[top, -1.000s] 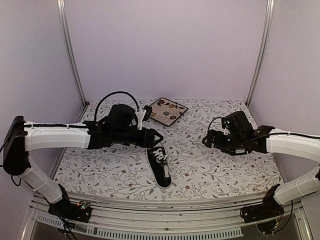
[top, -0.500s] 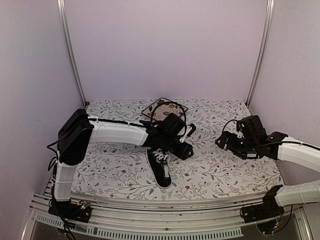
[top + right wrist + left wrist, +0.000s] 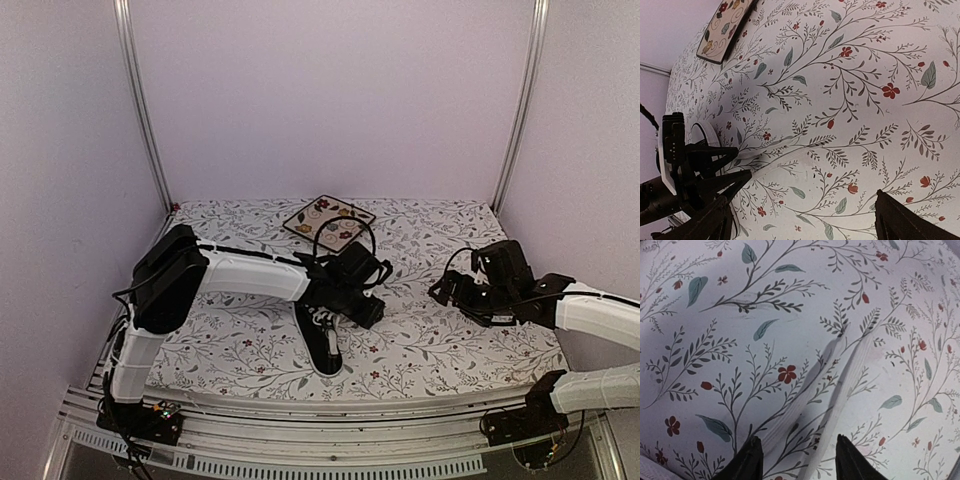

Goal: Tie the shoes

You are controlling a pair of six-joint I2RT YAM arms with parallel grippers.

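My left tool (image 3: pixel 366 308) hangs just beside the far end of the sneaker (image 3: pixel 322 350), fingers partly apart, holding nothing. Sneaker lies on the table (image 3: pixel 450 350). My right tool (image 3: pixel 445 291), spread wide, stands well apart from the sneaker.

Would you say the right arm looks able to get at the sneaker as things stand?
Probably not easily: the left claw sits beside the sneaker, between it and the open right claw; only the heel looks free.
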